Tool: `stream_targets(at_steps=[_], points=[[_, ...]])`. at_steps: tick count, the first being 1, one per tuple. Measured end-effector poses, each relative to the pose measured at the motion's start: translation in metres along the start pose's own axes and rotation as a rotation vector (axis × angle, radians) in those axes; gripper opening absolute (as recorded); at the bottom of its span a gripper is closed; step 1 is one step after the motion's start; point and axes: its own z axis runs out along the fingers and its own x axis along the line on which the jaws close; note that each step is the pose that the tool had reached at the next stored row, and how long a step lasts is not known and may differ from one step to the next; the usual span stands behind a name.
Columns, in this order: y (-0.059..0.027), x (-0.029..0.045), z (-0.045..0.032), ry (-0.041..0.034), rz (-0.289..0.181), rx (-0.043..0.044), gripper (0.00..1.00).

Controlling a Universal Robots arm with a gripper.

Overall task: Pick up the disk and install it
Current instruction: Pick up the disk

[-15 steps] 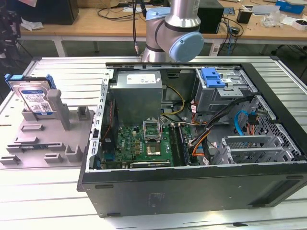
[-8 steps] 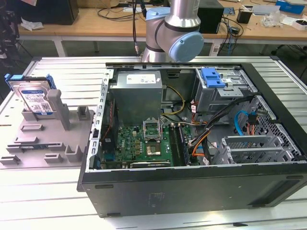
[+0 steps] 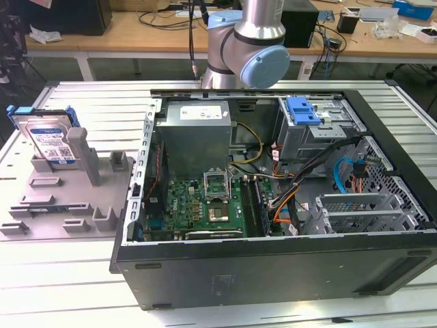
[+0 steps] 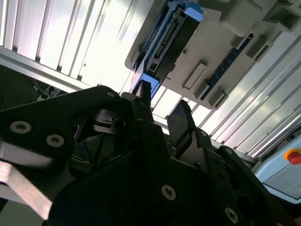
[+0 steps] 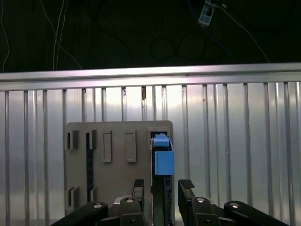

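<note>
The disk (image 3: 49,137) stands on edge in the grey fixture plate (image 3: 65,205) at the exterior view's left, its white-and-blue label facing out and a blue frame around it. In the first wrist view I look down on the disk's blue top edge (image 5: 162,160), which lines up with the gap of my gripper (image 5: 162,186). The gripper is open, holds nothing and is still well apart from the disk. In the second wrist view the black fingers (image 4: 142,101) point toward the disk (image 4: 171,37) on the plate (image 4: 225,42).
An open computer case (image 3: 273,205) lies on the ribbed metal table (image 3: 89,102), right of the plate. Inside it are a motherboard, cables and a grey drive cage with a blue latch (image 3: 307,116). The arm's joint (image 3: 249,48) rises behind the case.
</note>
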Motion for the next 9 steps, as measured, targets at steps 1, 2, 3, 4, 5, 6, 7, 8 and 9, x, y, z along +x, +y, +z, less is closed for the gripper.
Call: stream_targets(at_steps=[1, 2, 3, 4, 5, 6, 7, 8, 9], points=[[0.0000, -0.0002, 0.0000, 0.0000, 0.000, 0.0000, 0.42], [-0.0001, -0.0003, 0.0002, 0.0000, 0.000, 0.0000, 0.42], [-0.0001, -0.0003, 0.0005, 0.0001, 0.000, 0.0001, 0.42], [-0.0001, -0.0004, 0.0013, 0.0001, -0.001, 0.0001, 0.42], [-0.0001, -0.0004, 0.0018, 0.0001, -0.001, 0.0000, 0.42], [-0.0001, -0.0006, 0.0024, 0.0001, -0.002, 0.0000, 0.42], [-0.0001, -0.0009, 0.0029, 0.0001, -0.002, 0.0001, 0.42], [-0.0001, -0.0012, 0.0034, 0.0001, -0.003, 0.0002, 0.42], [0.0000, -0.0018, 0.0040, 0.0001, -0.004, 0.0003, 0.42]])
